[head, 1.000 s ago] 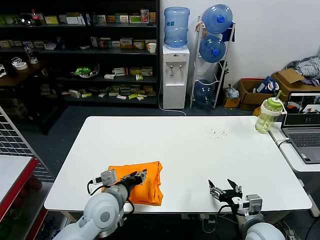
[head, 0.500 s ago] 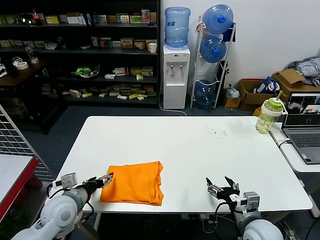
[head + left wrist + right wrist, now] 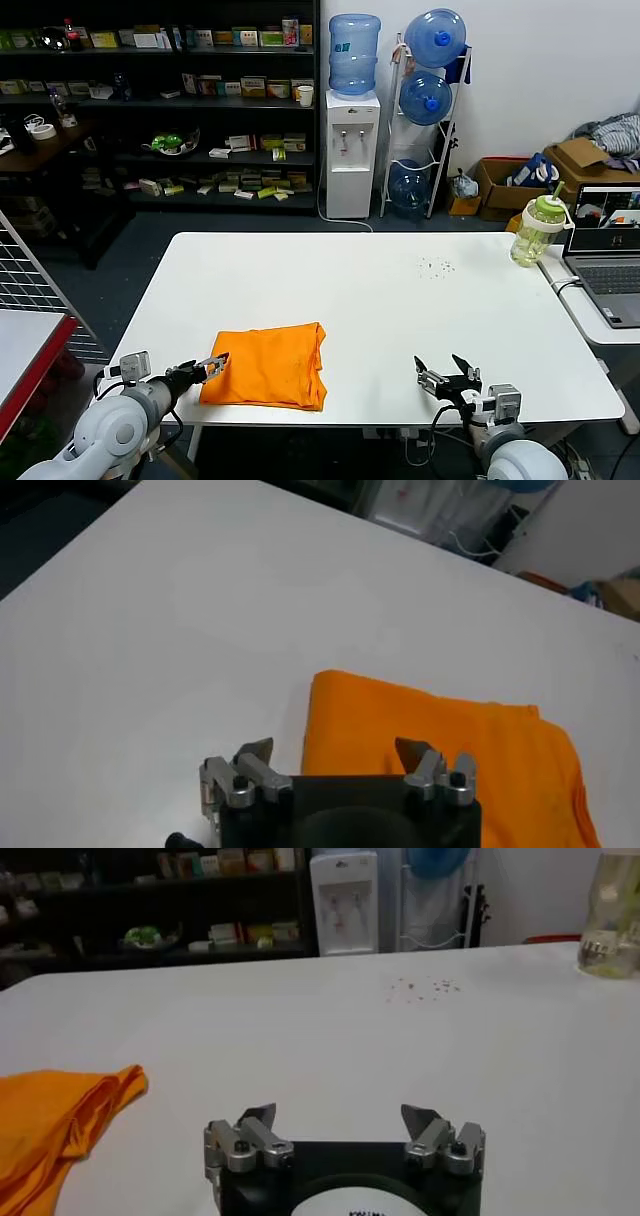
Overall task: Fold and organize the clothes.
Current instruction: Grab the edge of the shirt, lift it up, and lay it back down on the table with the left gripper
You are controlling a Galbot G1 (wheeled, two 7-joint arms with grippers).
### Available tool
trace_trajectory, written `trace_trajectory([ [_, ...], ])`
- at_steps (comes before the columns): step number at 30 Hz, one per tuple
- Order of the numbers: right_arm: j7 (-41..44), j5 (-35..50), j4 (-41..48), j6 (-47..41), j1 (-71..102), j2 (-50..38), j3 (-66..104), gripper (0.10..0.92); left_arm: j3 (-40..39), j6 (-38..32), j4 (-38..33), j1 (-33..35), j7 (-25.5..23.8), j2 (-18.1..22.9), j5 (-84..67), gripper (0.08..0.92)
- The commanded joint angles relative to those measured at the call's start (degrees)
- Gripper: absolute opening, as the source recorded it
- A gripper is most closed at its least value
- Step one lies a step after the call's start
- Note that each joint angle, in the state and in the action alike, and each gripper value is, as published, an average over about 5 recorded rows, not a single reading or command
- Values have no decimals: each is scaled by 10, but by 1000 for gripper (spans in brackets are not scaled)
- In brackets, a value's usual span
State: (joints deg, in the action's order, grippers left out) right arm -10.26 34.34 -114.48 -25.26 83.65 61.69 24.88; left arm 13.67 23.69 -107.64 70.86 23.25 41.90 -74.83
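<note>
The orange T-shirt (image 3: 268, 366) lies folded into a flat rectangle on the white table (image 3: 380, 290), near its front edge on the left. In the left wrist view the orange T-shirt (image 3: 440, 745) fills the space just ahead of the jaws. My left gripper (image 3: 214, 364) (image 3: 336, 751) is open at the shirt's left edge, empty, low over the table. My right gripper (image 3: 444, 378) (image 3: 340, 1116) is open and empty near the front edge on the right, well apart from the shirt (image 3: 55, 1120).
A green-lidded bottle (image 3: 534, 230) and a laptop (image 3: 608, 250) stand at the table's far right. Small dark specks (image 3: 434, 265) dot the tabletop at the back. Shelves, a water dispenser and cardboard boxes stand behind the table.
My left gripper has let go of the shirt, opened and drawn back to the left edge of the cloth. The shirt stays folded where it lay. The right gripper has barely moved.
</note>
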Motion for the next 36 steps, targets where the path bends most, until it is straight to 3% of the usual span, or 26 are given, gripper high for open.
trace_trajectory([
  [1, -2, 0, 0, -1, -1, 0, -2, 823, -18, -1, 38, -12, -30, -3, 11, 823],
  [7, -3, 0, 0, -2, 0, 1, -3, 823, -29, -2, 59, -25, -34, 3, 18, 791],
  [30, -4, 0, 8, -2, -6, 0, -5, 823, -18, -6, 19, -17, -27, 11, 17, 137],
  [36, -2, -2, 3, 2, -6, -5, 1, 823, 10, -1, -28, -4, -17, -15, 54, 93],
])
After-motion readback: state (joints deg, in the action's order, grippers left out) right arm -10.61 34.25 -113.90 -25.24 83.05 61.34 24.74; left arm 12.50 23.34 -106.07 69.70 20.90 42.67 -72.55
